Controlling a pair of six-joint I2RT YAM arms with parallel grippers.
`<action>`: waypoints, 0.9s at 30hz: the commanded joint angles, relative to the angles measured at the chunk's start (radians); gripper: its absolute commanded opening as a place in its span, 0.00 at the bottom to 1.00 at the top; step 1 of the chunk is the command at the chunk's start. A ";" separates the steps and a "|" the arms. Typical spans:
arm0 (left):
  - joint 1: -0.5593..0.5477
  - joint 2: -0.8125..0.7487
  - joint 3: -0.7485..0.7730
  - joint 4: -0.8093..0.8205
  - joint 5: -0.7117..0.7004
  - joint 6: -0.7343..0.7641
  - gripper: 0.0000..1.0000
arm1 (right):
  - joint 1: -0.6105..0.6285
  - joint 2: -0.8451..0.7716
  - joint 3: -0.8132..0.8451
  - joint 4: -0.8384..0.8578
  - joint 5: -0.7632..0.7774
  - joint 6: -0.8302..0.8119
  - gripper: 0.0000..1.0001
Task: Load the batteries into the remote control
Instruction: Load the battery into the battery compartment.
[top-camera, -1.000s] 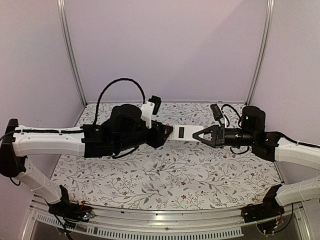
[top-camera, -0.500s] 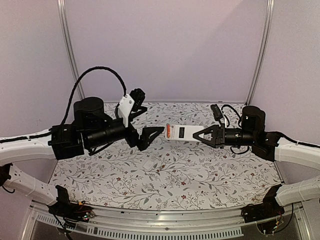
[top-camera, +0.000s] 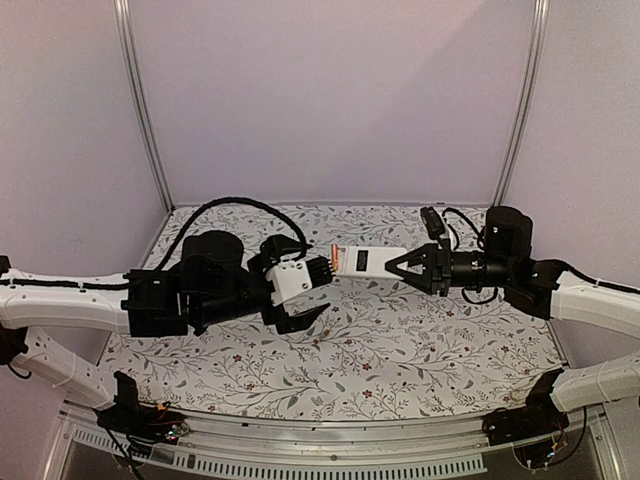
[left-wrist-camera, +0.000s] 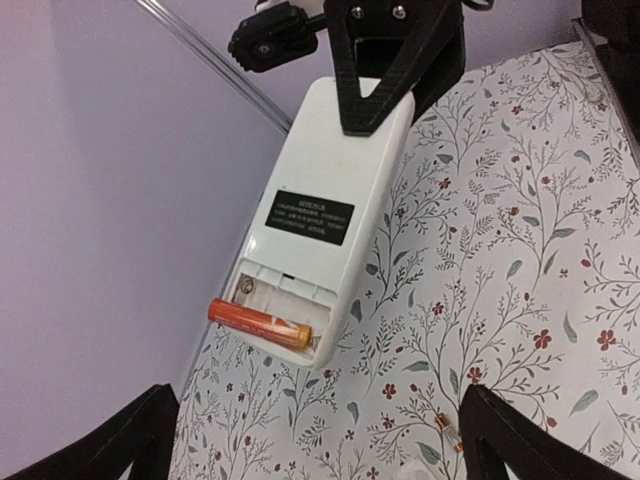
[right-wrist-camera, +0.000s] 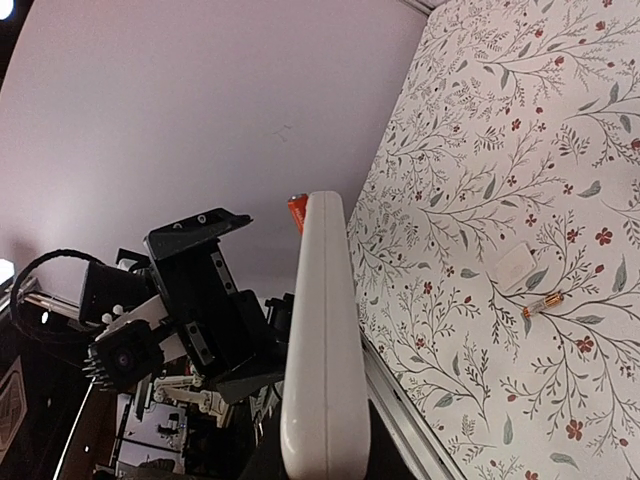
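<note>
A flower-print tabletop (top-camera: 400, 340), boxed in by pale lilac walls (top-camera: 330, 100) and metal posts (top-camera: 140, 100). Above it the right gripper (top-camera: 393, 263) clamps one end of the white remote control (top-camera: 362, 260), held clear of the surface with its back cover off. The left gripper (top-camera: 322, 287) sits just beside the remote's free end, jaws spread wide and empty. Only the left wrist camera shows the open recess, where one orange battery (left-wrist-camera: 260, 322) lies across it near the end. The right wrist camera sees the handset edge-on and picks out a second battery (right-wrist-camera: 540, 305) on the cloth, just beside the small white cover plate (right-wrist-camera: 513, 268)
</note>
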 joint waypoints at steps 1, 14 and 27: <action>-0.014 0.040 0.022 0.033 -0.009 0.106 0.99 | 0.008 -0.001 0.047 0.005 -0.013 0.079 0.00; 0.029 0.077 0.064 0.045 0.020 0.143 0.97 | 0.029 0.005 0.066 -0.035 -0.006 0.092 0.00; 0.093 0.035 0.004 0.116 0.180 0.261 0.97 | 0.052 0.006 0.080 -0.067 0.005 0.067 0.00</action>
